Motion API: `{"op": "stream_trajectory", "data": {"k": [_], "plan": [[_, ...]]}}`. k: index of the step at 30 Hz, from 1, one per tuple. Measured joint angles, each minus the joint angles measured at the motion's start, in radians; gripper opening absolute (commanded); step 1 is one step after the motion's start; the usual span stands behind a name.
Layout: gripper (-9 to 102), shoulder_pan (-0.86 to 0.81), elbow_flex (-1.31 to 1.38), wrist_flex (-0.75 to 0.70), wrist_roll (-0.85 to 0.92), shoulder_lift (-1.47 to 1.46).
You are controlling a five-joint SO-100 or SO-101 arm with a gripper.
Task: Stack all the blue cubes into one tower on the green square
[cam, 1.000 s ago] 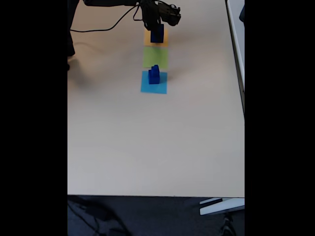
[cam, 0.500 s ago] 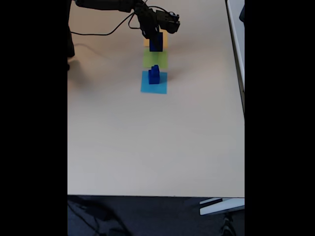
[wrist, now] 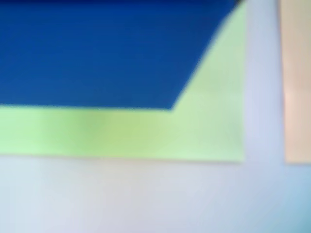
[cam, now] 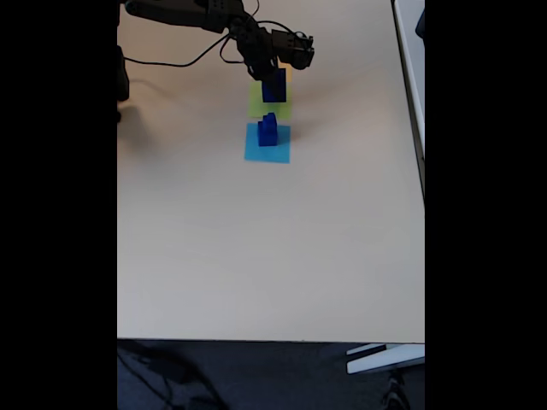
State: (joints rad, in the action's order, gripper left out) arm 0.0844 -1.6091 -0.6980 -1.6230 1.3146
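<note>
Blue cubes: three, dark blue and solid. Large cube sits in the claw above the green square, far part of the table in the fixed view. Whether it touches the square cannot be told. Claw fingers are closed against the cube's sides, gripping it.

Wrist view: large cube is a blurred dark blue face across the upper left, with the green square showing beneath and to its right as a flat yellow-green sheet. A pale orange square lies at the right edge, apart from the green one.

Other two cubes: small cube stands on the medium cube; both rest on a light-blue square, just nearer the camera than the green square.
</note>
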Motion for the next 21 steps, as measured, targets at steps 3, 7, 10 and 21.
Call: {"op": "stream_trajectory", "data": {"k": [3,7,10,21], "plan": [[2,0.0,-0.017,0.012,0.0,0.0],[2,0.002,-0.032,0.028,0.0,0.0],[2,0.002,-0.044,0.04,-0.003,0.0],[2,0.002,-0.12,0.129,-0.037,0.0]]}}
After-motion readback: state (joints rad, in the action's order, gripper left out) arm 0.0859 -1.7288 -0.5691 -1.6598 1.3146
